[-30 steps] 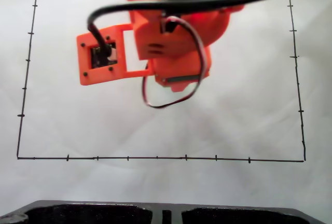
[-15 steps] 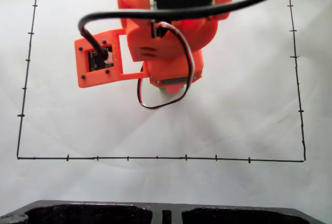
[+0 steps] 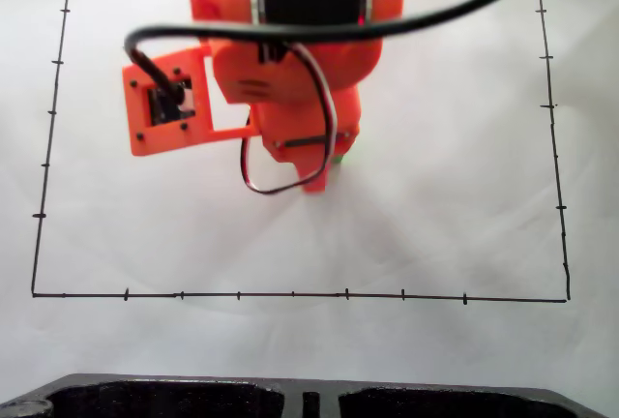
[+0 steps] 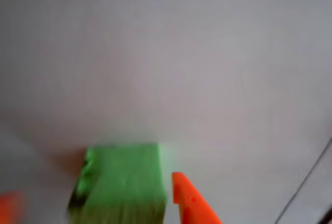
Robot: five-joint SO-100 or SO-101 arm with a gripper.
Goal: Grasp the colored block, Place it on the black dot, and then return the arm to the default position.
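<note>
In the fixed view, the orange arm [image 3: 290,70] is seen from above over the white paper [image 3: 455,195] that covers the table. Its body hides most of what lies beneath it, and its upper part is cut off by the top edge. At the left of the arm an orange plate with a small black part [image 3: 164,108] and a black cable [image 3: 319,29] is seen. A pointed orange fingertip [image 3: 315,182] reaches down towards the paper, and only a thin green sliver of the colored block [image 3: 338,159] is seen just to its right.

The wrist view is blurred. At the bottom left corner an orange smear [image 4: 10,207] is cut off by the frame. To its right the green block [image 4: 122,182] fills the lower middle, lying on the paper. Just right of it the pointed finger [image 4: 189,200] rises. The pincer [image 4: 98,206] is seen parted around the block; whether it is pressed against the block cannot be told. A thin black line [image 4: 306,182] crosses the lower right corner.
</note>
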